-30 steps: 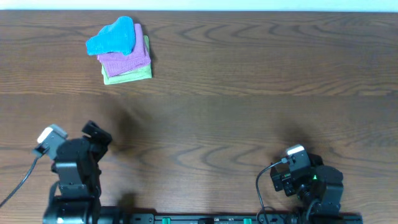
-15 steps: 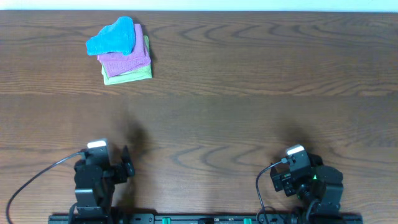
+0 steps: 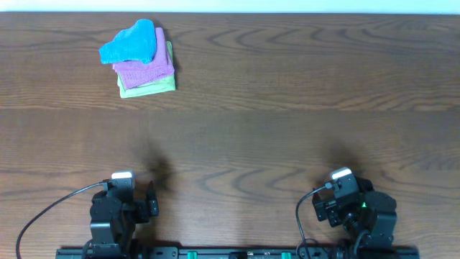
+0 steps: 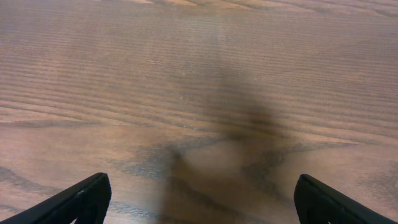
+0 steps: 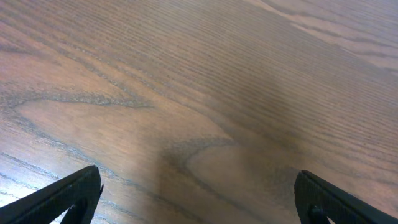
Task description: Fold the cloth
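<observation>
The sky-blue cloth (image 3: 130,42) lies crumpled on top of a pile at the table's far left, seen only in the overhead view. My left gripper (image 3: 152,203) is at the near left edge, far from the cloth; its wrist view shows both fingertips spread wide over bare wood (image 4: 199,202), open and empty. My right gripper (image 3: 325,205) is at the near right edge; its wrist view also shows the fingers wide apart over bare wood (image 5: 198,198), open and empty.
Under the blue cloth sit a folded purple cloth (image 3: 147,66) and a folded light green cloth (image 3: 152,86). The wooden table (image 3: 287,108) stretches between the pile and both arms. A cable (image 3: 50,208) runs from the left arm.
My left arm has drawn back to the near edge and turned to face forward, settling low beside its base. The right arm and the cloth pile have not moved.
</observation>
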